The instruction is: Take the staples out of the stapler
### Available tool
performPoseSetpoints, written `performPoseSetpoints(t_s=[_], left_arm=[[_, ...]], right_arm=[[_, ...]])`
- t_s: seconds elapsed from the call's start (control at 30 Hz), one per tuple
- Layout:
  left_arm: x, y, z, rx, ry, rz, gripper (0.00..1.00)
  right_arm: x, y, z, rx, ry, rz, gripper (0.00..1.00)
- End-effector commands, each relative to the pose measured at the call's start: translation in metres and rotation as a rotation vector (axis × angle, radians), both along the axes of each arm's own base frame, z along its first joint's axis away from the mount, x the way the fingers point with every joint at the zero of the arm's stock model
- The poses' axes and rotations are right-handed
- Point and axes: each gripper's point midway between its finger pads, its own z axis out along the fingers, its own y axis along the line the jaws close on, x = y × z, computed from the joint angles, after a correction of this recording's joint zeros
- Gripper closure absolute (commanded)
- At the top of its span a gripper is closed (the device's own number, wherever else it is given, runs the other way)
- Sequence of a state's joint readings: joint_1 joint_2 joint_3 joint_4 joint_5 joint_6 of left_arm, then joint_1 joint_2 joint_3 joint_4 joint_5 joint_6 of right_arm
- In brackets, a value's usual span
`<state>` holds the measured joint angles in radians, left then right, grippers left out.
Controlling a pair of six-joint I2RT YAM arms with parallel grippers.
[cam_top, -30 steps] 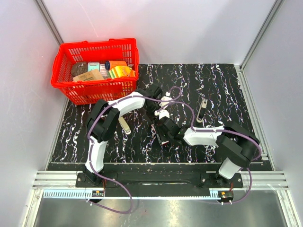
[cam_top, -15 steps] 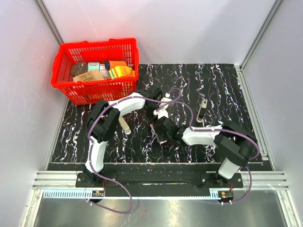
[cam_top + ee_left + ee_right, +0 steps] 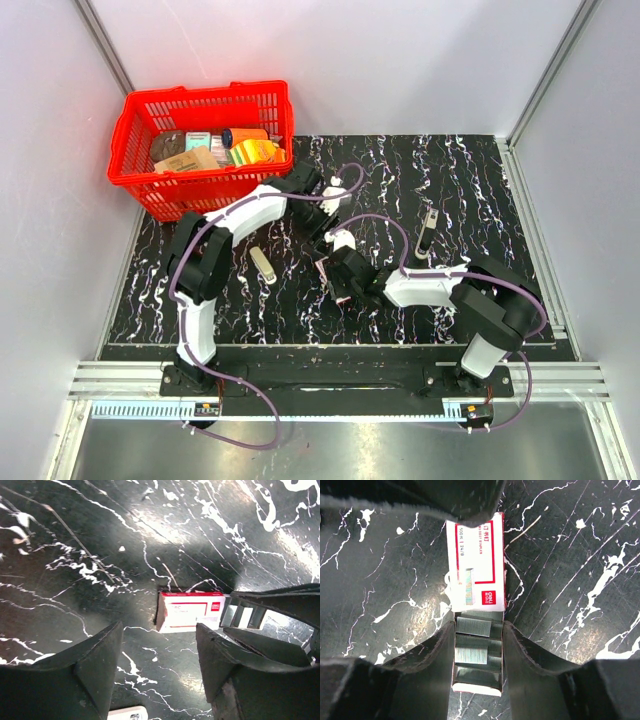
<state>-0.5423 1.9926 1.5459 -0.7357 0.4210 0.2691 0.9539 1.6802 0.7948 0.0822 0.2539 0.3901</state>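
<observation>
The left pincer (image 3: pixel 158 628) hangs over the black tabletop with white streaks (image 3: pixel 480 180). Its two fingers are wide apart and hold nothing. Right under it lies a small red and white cardboard staple box (image 3: pixel 475 555). A little grey tray full of shiny staples (image 3: pixel 476 655) sticks out of one end of the box. The right pincer (image 3: pixel 478 630) is clamped on this tray, with one finger pressed flat on each long side. The box itself rests on the tabletop near the middle, just in front of the right pincer. The long black and silver stapler (image 3: pixel 428 228) lies flat on the tabletop farther to the right. It is well apart from both pincers, and nothing touches it. A small pale oblong thing (image 3: pixel 263 265) lies on the tabletop to the left of the box, and I cannot tell what it is. A red plastic basket (image 3: pixel 205 95) with packets and boxes inside stands in the far left corner.
</observation>
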Motion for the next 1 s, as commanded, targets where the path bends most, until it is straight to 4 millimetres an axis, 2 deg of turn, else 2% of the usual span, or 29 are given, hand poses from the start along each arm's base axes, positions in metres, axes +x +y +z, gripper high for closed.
performPoseSetpoints(t_s=[0.0,0.17,0.27,0.43,0.67,0.97], left_arm=[[-0.021,-0.012,0.000,-0.033,0.032,-0.074,0.39],[-0.021,-0.015,-0.017,0.006,0.048,-0.082,0.49],[-0.015,-0.013,-0.019,0.020,0.024,-0.067,0.51],[-0.014,-0.016,-0.020,0.011,0.030,-0.061,0.55],[-0.020,-0.015,-0.030,0.017,0.067,-0.061,0.74],[-0.022,-0.018,-0.034,0.008,0.090,-0.064,0.79]], right_arm=[[-0.017,-0.010,-0.027,-0.067,0.080,0.001,0.54],[-0.017,-0.010,-0.026,-0.070,0.079,0.000,0.54],[-0.018,-0.011,-0.026,-0.069,0.082,0.001,0.55],[-0.020,-0.011,-0.027,-0.069,0.086,0.002,0.55],[-0.020,-0.012,-0.027,-0.070,0.086,0.003,0.55],[-0.019,-0.011,-0.027,-0.073,0.087,0.002,0.55]])
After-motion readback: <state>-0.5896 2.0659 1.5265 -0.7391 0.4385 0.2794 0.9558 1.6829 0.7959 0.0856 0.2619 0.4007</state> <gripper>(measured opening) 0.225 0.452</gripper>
